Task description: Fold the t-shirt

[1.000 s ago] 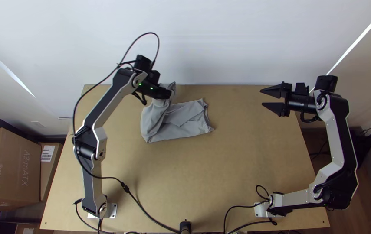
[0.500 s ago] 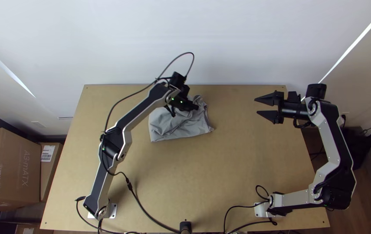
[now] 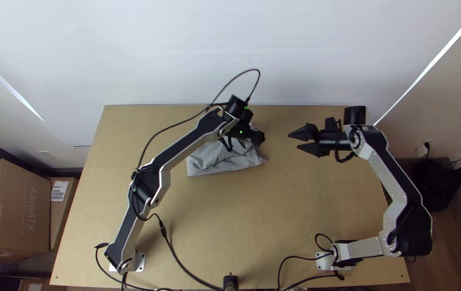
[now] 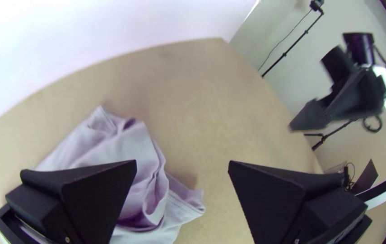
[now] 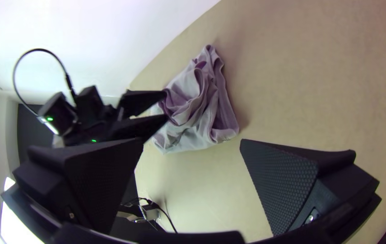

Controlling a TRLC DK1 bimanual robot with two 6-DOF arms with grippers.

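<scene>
The grey t-shirt (image 3: 222,159) lies at the table's far middle, folded into a small pile with its right part bunched. Over that right part is my left gripper (image 3: 262,138), which hides some of the cloth. The left wrist view has the left gripper (image 4: 183,165) open, the t-shirt (image 4: 132,149) below and between its fingers. Right of the cloth, above the bare wood, my right gripper (image 3: 294,141) is open. In the right wrist view the right gripper (image 5: 192,141) has its fingers wide apart, with the crumpled t-shirt (image 5: 202,108) farther off.
The wooden table (image 3: 230,221) stands against a white wall (image 3: 273,54). A dark cable (image 3: 179,264) runs over its near edge from the left arm. Cardboard boxes (image 3: 12,210) stand off the table to the left.
My left gripper has moved right across the t-shirt, and the cloth raised at its left a second ago now lies over on the right part. My right gripper has come left toward the cloth.
</scene>
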